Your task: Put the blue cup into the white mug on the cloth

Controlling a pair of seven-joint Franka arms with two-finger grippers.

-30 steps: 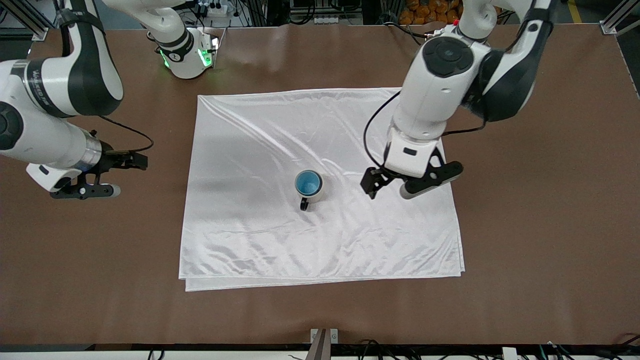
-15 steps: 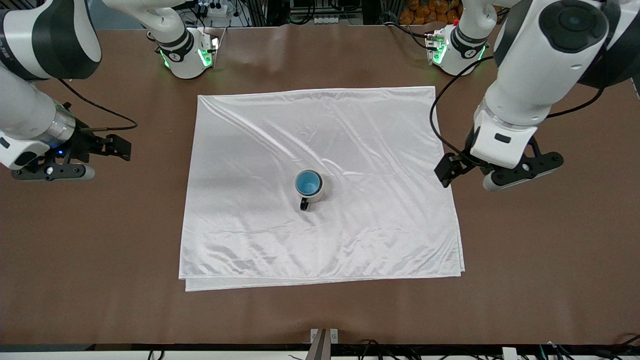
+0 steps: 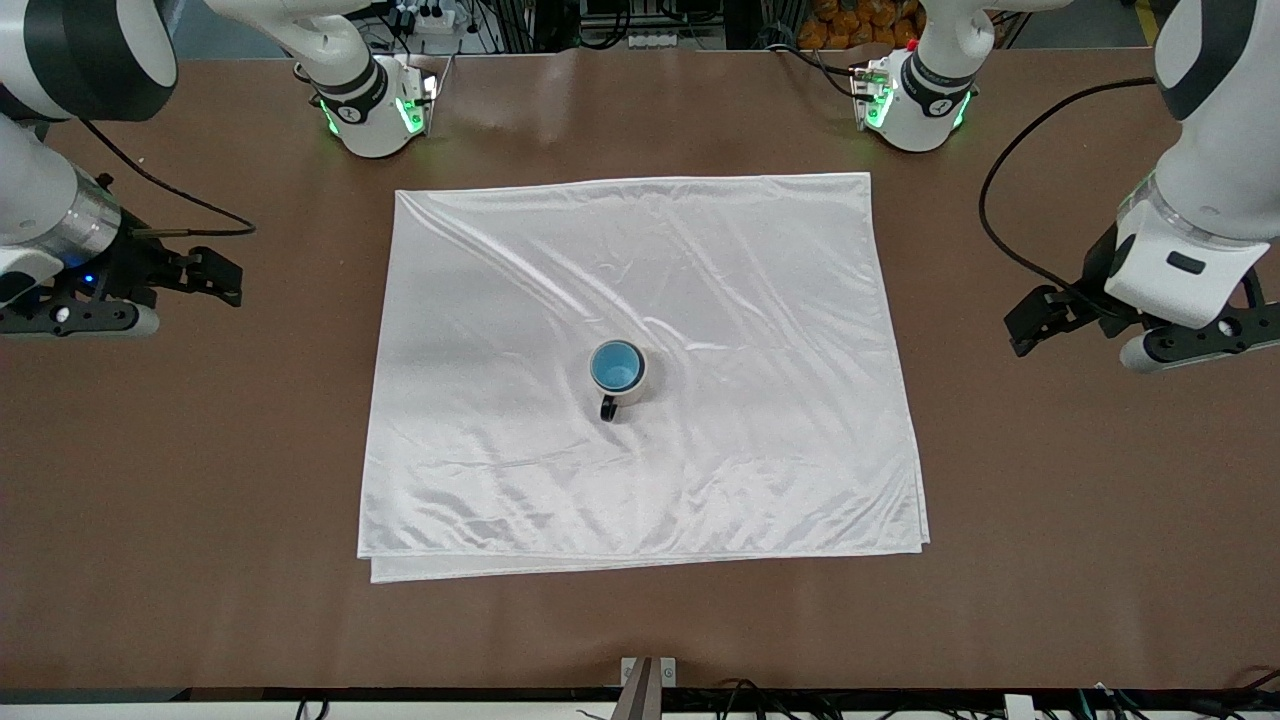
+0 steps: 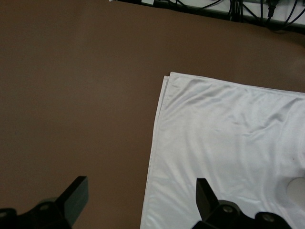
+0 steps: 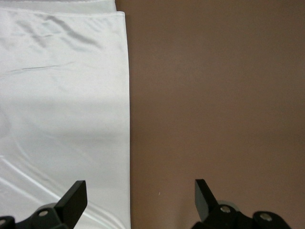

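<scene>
The blue cup (image 3: 615,366) sits upright inside the white mug (image 3: 633,392), whose black handle points toward the front camera. The mug stands near the middle of the wrinkled white cloth (image 3: 700,270). My left gripper (image 3: 1198,340) is open and empty over bare table off the cloth's edge at the left arm's end. My right gripper (image 3: 78,318) is open and empty over bare table at the right arm's end. The left wrist view shows its open gripper (image 4: 139,195) above the cloth's edge (image 4: 228,138). The right wrist view shows its open gripper (image 5: 140,195) and the cloth (image 5: 62,114).
The brown table (image 3: 1050,550) lies bare around the cloth. The two arm bases (image 3: 370,110) (image 3: 915,95) stand at the table's edge farthest from the front camera. A small metal bracket (image 3: 648,672) sits at the nearest edge.
The left gripper has moved off the cloth, away from the mug, toward the left arm's end. The right gripper has drawn back toward the right arm's end. Cup and mug have not moved.
</scene>
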